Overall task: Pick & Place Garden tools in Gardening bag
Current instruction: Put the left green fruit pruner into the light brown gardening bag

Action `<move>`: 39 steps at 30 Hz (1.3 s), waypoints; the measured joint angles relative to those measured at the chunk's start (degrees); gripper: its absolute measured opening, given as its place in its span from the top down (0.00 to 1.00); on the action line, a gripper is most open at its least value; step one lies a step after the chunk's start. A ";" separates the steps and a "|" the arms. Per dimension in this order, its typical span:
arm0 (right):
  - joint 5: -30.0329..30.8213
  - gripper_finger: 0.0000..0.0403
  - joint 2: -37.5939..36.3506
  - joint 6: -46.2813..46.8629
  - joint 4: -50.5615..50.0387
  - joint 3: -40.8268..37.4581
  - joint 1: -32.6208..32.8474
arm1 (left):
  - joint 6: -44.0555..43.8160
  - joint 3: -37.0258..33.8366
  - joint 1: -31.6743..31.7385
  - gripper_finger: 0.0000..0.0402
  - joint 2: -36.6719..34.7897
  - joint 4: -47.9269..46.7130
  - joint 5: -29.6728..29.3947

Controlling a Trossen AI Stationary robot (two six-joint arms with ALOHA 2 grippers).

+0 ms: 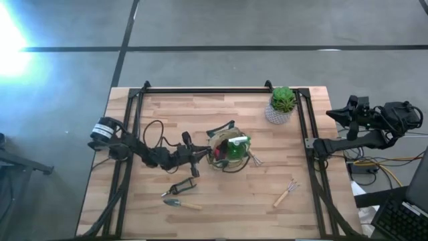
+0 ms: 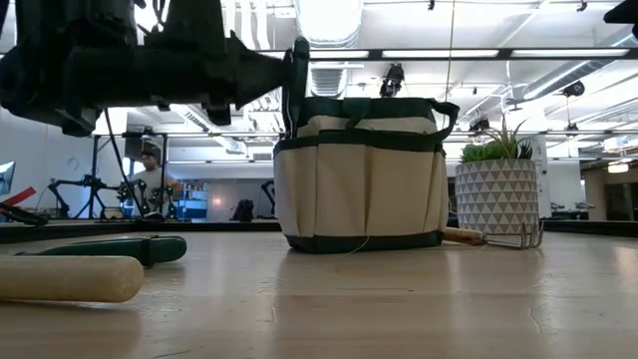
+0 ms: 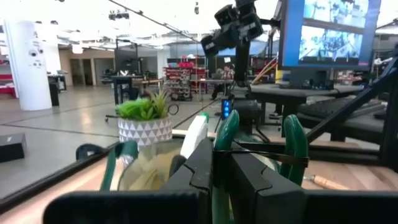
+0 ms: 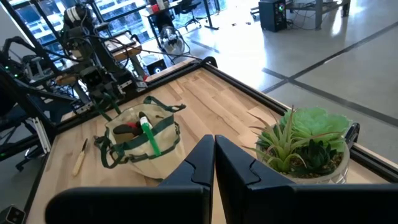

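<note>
Left hand (image 1: 198, 156), arm stretched low across the wooden tabletop (image 1: 221, 214), clamps a green-handled garden tool at the rim of the round beige fabric gardening bag (image 1: 231, 152); right hand (image 1: 332, 114) rests closed beyond the tabletop's edge.

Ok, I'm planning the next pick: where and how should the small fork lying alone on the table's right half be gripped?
Take the small fork by its wooden handle, about mid-length, coming straight down from above with the fingers across it. It lies flat and diagonal, with its tines at the end nearer the plant and nothing close beside it.
</note>
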 joint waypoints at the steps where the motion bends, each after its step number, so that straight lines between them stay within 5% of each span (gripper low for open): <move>1: 0.00 0.98 0.00 0.00 0.00 0.00 -0.02 | -0.50 0.00 0.02 0.94 0.66 0.02 0.00; 15: 0.00 0.98 0.00 0.00 0.00 0.00 0.00 | -2.45 2.12 0.12 0.94 6.75 0.61 -0.53; 39: 0.00 0.98 0.00 0.00 0.00 0.01 0.00 | -3.70 2.85 0.21 0.93 7.09 -0.94 -2.96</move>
